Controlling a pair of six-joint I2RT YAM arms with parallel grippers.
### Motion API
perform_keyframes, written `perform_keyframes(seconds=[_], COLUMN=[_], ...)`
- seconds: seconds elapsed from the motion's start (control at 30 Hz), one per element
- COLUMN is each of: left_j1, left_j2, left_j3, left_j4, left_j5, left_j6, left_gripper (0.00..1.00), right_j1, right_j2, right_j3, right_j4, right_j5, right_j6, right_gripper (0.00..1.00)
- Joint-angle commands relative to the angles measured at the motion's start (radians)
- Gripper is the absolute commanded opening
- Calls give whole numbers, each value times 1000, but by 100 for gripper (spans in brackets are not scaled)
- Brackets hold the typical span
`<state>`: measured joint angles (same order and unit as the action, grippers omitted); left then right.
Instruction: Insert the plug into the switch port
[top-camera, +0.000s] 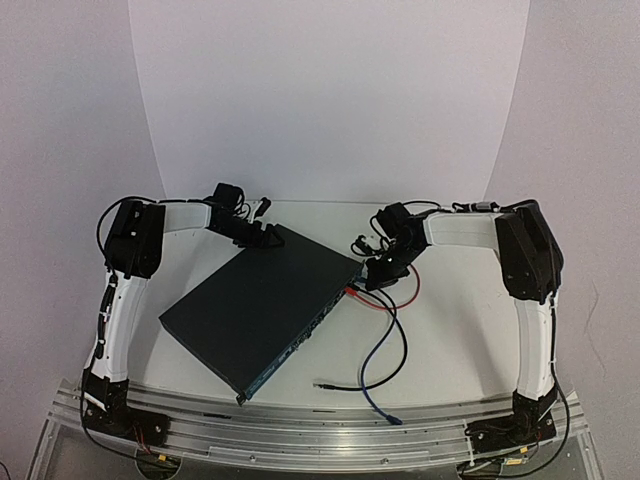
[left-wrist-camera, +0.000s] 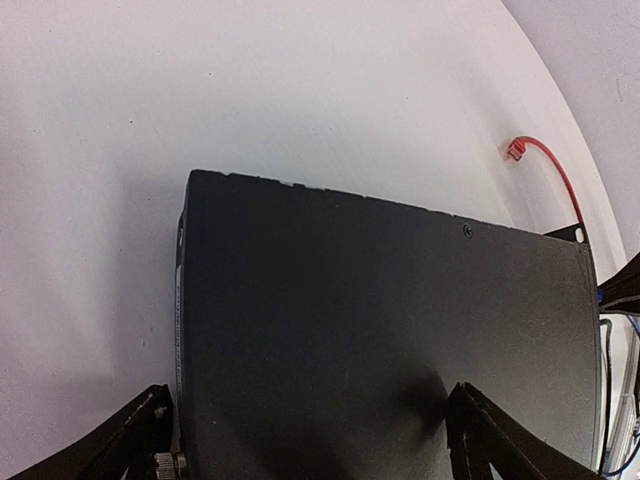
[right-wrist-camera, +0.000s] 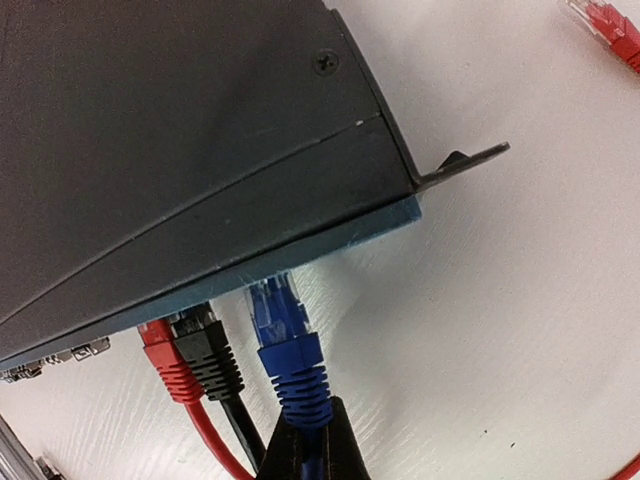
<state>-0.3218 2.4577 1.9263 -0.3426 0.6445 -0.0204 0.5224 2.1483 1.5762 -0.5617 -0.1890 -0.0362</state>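
Note:
The switch (top-camera: 260, 305) is a flat dark box lying diagonally mid-table, its port face turned to the near right. My right gripper (top-camera: 372, 278) is at the right end of that face, shut on the boot and cable of the blue plug (right-wrist-camera: 285, 320). The plug's clear tip touches the face of the switch (right-wrist-camera: 150, 130), with most of the plug still showing outside. A red plug (right-wrist-camera: 165, 355) and a black plug (right-wrist-camera: 205, 345) sit in ports just left of it. My left gripper (top-camera: 262, 237) hangs open over the switch's far corner, its fingers (left-wrist-camera: 500, 440) wide apart astride the edge of the switch (left-wrist-camera: 380, 300).
A loose red plug (left-wrist-camera: 517, 150) lies on the white table beyond the switch's right corner. Blue, black and red cables loop toward the near edge, with a free black end (top-camera: 320, 384) and a free blue end (top-camera: 395, 420). A white backdrop curves up behind.

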Motion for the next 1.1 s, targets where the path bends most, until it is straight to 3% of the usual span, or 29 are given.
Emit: perform_keyframes(seconds=[0.0,0.23,0.57,1.07], left_j1=[-31,-33,-35,-56], left_j2=[8,10,34,100], left_j3=[30,31,61,139], left_j4=[-37,-34,-69,-130], left_j5=[87,88,137,177], left_j6=[2,4,21,60], left_gripper=[93,93,92,87], right_j1=[-9,-10,-7,-7], right_j2=[-30,0,36,84], right_j3=[71,68,66,115], right_j4=[68,106,166,183], right_j5=[-42,-71,-119,-159], right_j6=[89,111,-25,-76], right_gripper=[0,0,0,0])
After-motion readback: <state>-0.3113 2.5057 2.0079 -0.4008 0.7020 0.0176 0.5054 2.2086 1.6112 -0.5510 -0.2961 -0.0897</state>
